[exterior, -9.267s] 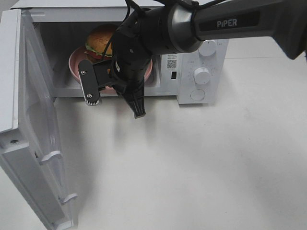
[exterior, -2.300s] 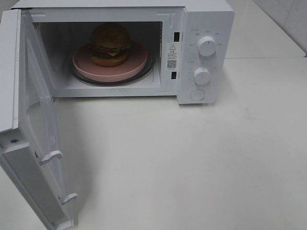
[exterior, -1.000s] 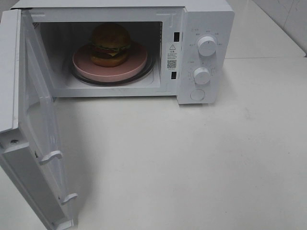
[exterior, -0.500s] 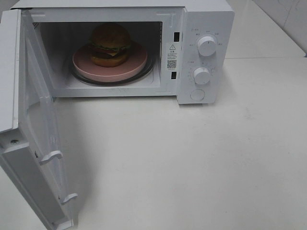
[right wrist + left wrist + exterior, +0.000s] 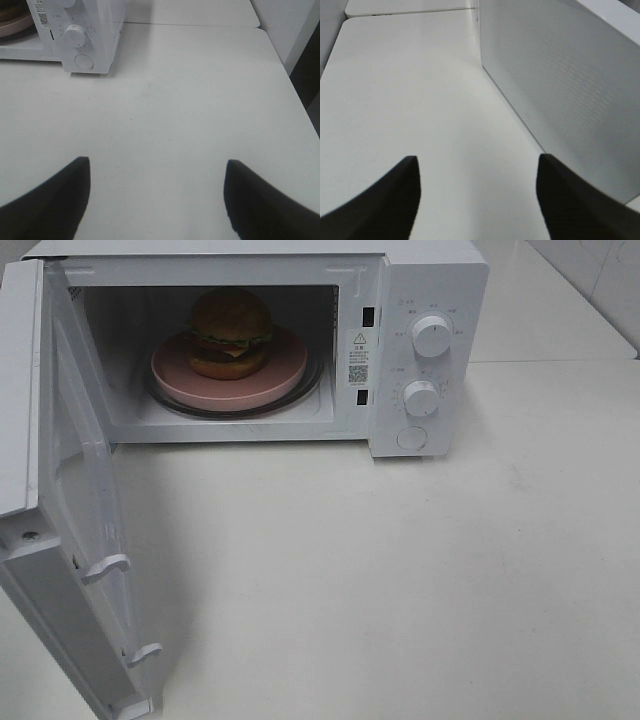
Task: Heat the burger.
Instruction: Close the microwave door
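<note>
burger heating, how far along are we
Done: the burger sits on the pink plate inside the microwave. In hand: nothing, the left gripper and right gripper are open and empty. Left: shut the door, which stands wide open, and set the dials.

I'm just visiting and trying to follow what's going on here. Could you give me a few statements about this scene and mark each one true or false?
1. The burger sits on a pink plate inside the microwave. True.
2. The microwave's door is shut. False: it stands wide open, swung out to the left.
3. One gripper is holding the burger. False: the left gripper and the right gripper both have their jaws apart with nothing between them, over the bare table, away from the burger.
4. The microwave has two round knobs on its front panel, one above the other. True.
</note>
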Robot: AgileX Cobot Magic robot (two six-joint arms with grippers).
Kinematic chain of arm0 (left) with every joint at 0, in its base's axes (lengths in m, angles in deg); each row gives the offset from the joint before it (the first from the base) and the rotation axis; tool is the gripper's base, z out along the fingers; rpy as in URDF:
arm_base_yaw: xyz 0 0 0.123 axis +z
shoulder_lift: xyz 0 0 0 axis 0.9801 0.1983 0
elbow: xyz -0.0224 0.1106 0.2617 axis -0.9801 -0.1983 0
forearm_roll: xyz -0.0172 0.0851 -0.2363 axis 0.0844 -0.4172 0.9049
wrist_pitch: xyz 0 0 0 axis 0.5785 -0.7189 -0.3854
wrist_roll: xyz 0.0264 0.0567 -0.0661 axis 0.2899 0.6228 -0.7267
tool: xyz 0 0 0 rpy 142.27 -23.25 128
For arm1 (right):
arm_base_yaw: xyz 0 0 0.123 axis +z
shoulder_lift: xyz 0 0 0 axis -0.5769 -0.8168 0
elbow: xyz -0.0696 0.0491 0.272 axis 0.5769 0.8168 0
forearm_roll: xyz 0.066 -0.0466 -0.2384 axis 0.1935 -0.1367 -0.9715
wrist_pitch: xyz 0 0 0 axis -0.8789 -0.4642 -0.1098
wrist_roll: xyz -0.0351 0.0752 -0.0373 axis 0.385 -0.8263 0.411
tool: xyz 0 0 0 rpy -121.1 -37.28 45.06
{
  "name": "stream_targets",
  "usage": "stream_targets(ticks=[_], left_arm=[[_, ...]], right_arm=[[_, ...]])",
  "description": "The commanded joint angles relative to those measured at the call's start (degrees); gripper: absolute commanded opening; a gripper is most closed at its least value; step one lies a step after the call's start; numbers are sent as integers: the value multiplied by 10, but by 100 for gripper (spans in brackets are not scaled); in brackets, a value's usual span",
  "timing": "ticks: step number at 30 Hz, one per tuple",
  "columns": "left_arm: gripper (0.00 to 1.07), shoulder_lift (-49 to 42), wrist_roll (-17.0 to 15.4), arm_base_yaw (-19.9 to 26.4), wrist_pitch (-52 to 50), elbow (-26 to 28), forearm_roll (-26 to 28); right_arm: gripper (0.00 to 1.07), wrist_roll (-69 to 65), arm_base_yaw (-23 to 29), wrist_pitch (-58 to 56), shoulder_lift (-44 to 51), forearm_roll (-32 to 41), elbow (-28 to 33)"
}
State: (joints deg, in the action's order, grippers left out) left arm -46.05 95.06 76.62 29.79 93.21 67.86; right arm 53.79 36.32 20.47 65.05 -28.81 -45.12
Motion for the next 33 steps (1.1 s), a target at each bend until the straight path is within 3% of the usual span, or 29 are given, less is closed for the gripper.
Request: stream_targets(ticks=[1, 2, 3, 5, 6, 7, 14, 17, 19, 22, 24, 33], left_arm=[[47, 14, -2, 2, -22, 4, -6], [35, 38, 2, 2, -36, 4, -13], [35, 38, 2, 2, -36, 4, -13], [16, 81, 1, 2, -69, 4, -30], [16, 81, 1, 2, -69, 4, -30], [1, 105, 1, 2, -92, 4, -34], [0, 164, 2, 2, -230, -25, -30], [0, 180, 4, 2, -316, -54, -30], [0, 199, 4, 2, -451, -104, -22], [0, 204, 4, 2, -485, -116, -22], [0, 235, -1, 2, -587, -154, -21], [0, 340, -15, -10, -754, -192, -47]], right_arm=[[74, 3, -4, 3, 15, 1, 1], [74, 3, -4, 3, 15, 1, 1], [74, 3, -4, 3, 15, 1, 1], [74, 4, -4, 3, 15, 1, 1], [74, 4, -4, 3, 15, 1, 1], [74, 4, -4, 3, 15, 1, 1], [74, 3, -4, 3, 15, 1, 1], [74, 3, -4, 3, 15, 1, 1], [74, 3, -4, 3, 15, 1, 1], [74, 3, -4, 3, 15, 1, 1], [74, 3, -4, 3, 15, 1, 1], [74, 3, -4, 3, 15, 1, 1]])
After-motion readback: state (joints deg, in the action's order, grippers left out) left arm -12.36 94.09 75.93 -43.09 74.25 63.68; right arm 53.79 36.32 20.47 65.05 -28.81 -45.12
